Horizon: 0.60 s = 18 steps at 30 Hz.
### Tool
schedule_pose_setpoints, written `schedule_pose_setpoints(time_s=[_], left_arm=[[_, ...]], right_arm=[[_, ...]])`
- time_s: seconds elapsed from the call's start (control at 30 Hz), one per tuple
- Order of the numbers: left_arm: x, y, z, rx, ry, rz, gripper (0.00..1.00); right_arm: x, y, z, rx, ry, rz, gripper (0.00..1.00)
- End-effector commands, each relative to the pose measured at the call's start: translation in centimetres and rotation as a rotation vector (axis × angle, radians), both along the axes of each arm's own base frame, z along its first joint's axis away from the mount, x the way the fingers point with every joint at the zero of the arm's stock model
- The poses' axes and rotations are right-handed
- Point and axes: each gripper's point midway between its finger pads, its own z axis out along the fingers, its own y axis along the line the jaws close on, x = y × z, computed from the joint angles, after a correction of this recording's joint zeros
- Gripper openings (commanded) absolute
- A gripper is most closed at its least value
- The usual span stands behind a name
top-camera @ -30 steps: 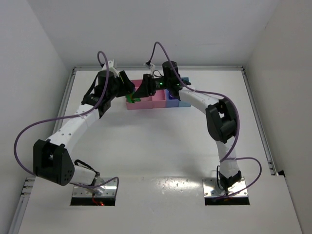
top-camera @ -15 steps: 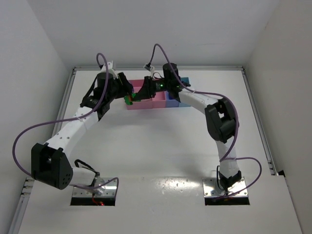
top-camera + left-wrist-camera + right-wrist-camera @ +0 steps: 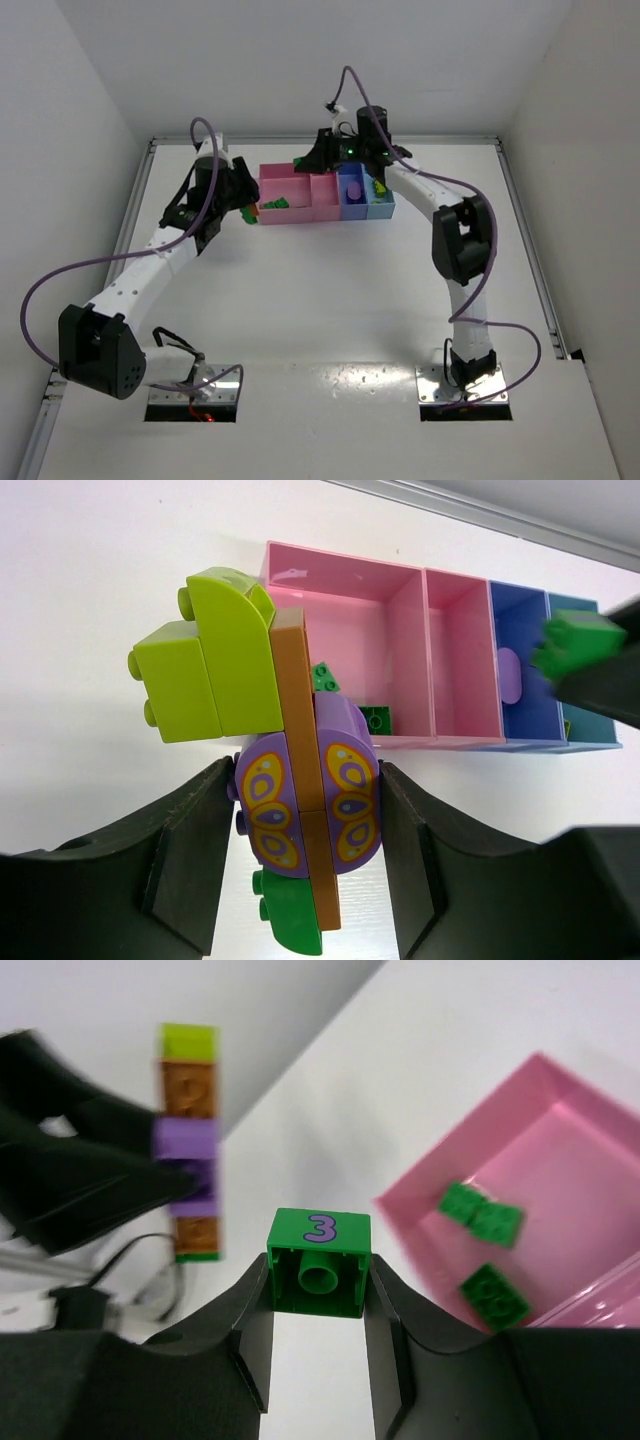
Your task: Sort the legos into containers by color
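Note:
My left gripper [image 3: 305, 820] is shut on a stuck-together stack of legos [image 3: 300, 730]: yellow-green bricks, an orange plate, purple butterfly pieces and a green piece. It hangs left of the wide pink tray [image 3: 272, 172]; the gripper shows in the top view [image 3: 247, 210]. My right gripper [image 3: 320, 1280] is shut on a green brick marked 3 [image 3: 320, 1260] above the wide pink tray's back edge [image 3: 300, 163]. Three green bricks [image 3: 375, 718] lie in that tray. The narrow pink tray [image 3: 323, 195] shows no brick. A purple piece [image 3: 353, 189] lies in the purple-blue tray, a yellow-green piece [image 3: 379, 186] in the light blue tray.
The joined trays sit at the table's far middle, close to the back rail [image 3: 440, 140]. White walls stand on both sides. Purple cables loop off both arms.
The two grippers were together over the wide pink tray. They have drawn apart: the right one went back and right with the green brick, the left one went left with the stack.

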Motion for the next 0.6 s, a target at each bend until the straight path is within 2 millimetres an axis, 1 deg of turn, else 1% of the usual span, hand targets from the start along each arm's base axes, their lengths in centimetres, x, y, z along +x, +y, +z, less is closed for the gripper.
schedule_pose_setpoints(time_s=[0.0, 0.03, 0.07, 0.1, 0.13, 0.17, 0.2, 0.23, 0.27, 0.3, 0.37, 0.4, 0.43, 0.47, 0.5, 0.53, 0.57], left_arm=[[0.2, 1.5, 2.2, -0.005, -0.068, 0.043, 0.0], [0.2, 1.4, 2.6, -0.011, -0.076, 0.034, 0.0], [0.2, 1.4, 2.6, -0.011, -0.076, 0.034, 0.0], [0.3, 1.6, 2.6, -0.014, -0.075, 0.035, 0.0], [0.3, 1.6, 2.6, -0.014, -0.075, 0.035, 0.0], [0.3, 1.6, 2.6, -0.014, -0.075, 0.035, 0.0], [0.3, 1.4, 2.6, -0.018, -0.074, 0.025, 0.0], [0.3, 1.4, 2.6, -0.018, -0.074, 0.025, 0.0], [0.2, 1.2, 2.6, -0.021, -0.073, 0.017, 0.0], [0.3, 1.0, 2.2, -0.023, -0.063, 0.005, 0.0], [0.4, 0.7, 2.4, -0.03, -0.071, -0.006, 0.0], [0.4, 0.5, 2.4, -0.034, -0.07, -0.016, 0.0], [0.5, 0.5, 2.1, -0.032, -0.061, -0.016, 0.0], [0.5, 0.5, 2.1, -0.032, -0.061, -0.016, 0.0], [0.5, 0.2, 2.3, -0.039, -0.07, -0.029, 0.0], [0.5, 0.1, 2.3, -0.043, -0.069, -0.039, 0.0], [0.5, -0.1, 2.1, -0.056, -0.067, -0.044, 0.0]], right_arm=[[2.5, 1.4, -4.9, -0.171, -0.049, -0.071, 0.03], [3.2, 1.7, -6.7, -0.207, -0.044, -0.094, 0.04], [3.4, 1.5, -7.9, -0.23, -0.035, -0.098, 0.07], [3.7, 1.5, -8.3, -0.24, -0.063, -0.088, 0.07], [3.7, 1.3, -9.2, -0.26, -0.056, -0.091, 0.07], [3.4, 1.8, -9.8, -0.267, -0.058, -0.077, 0.08], [3.6, 1.7, -10.4, -0.279, -0.06, -0.082, 0.08], [3.5, 1.5, -11.7, -0.295, -0.051, -0.074, 0.1], [3.5, 1.5, -11.7, -0.295, -0.051, -0.074, 0.19], [3.6, 1.4, -12.3, -0.308, -0.056, -0.078, 0.24], [3.7, 1.4, -12.3, -0.311, -0.064, -0.075, 0.37], [3.4, 1.6, -12.2, -0.3, -0.061, -0.057, 0.52], [3.5, 1.7, -11.8, -0.295, -0.07, -0.058, 0.57], [3.0, 2.2, -11.7, -0.287, -0.07, -0.038, 0.63], [2.8, 2.3, -11.6, -0.28, -0.068, -0.026, 0.7], [2.8, 2.5, -10.8, -0.266, -0.083, -0.02, 0.72], [2.7, 2.6, -10.8, -0.262, -0.082, -0.012, 0.75]])
